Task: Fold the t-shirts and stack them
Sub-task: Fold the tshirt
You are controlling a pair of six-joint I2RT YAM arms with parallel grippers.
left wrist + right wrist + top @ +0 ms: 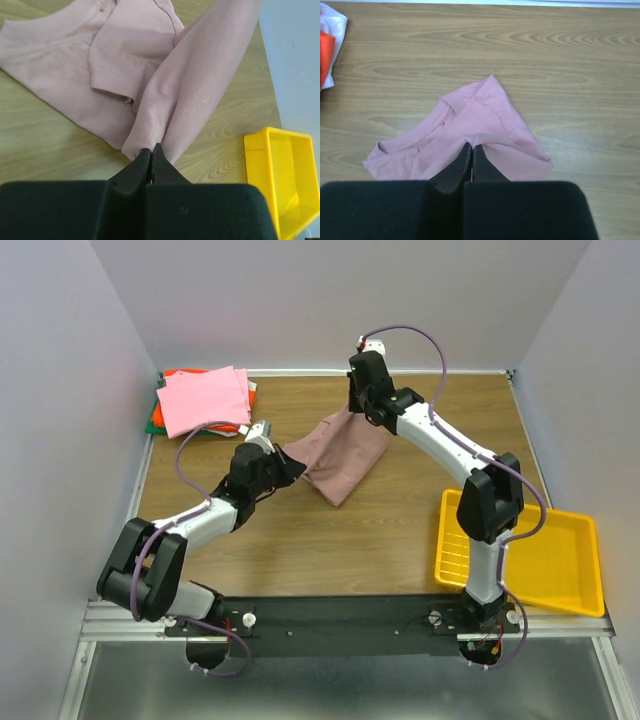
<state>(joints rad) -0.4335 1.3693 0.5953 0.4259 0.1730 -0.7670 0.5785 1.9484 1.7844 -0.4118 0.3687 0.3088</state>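
A wooden tabletop (400, 530), seen from above, is enclosed by pale walls. Near its centre, a little toward twelve o'clock, lies a dusty mauve-pink cloth t-shirt (345, 452), bunched into a rough wedge whose point faces six o'clock. Two white-and-black robot arms reach in from the six o'clock edge and meet the shirt from opposite sides. The left gripper (151, 151) is at the shirt's nine o'clock side, its black fingers pressed together on a pinched fold of the mauve-pink cloth. From that pinch the fabric fans outward, and a sleeve and a stitched hem lie spread on the wood beyond. The right gripper (472, 149) is at the shirt's twelve o'clock end, its fingers likewise clamped together on a ridge of the same shirt. Below it the rest of the shirt lies in loose, uneven folds. In the tabletop's ten o'clock corner sits a stack of folded shirts. A bright pink folded t-shirt (205, 400) is on top, with an orange-red t-shirt (190, 373) and a green t-shirt (154, 418) showing at the edges beneath it. A shallow yellow plastic tray (560, 565) sits at four o'clock, well apart from the shirts, beside the right arm's base.
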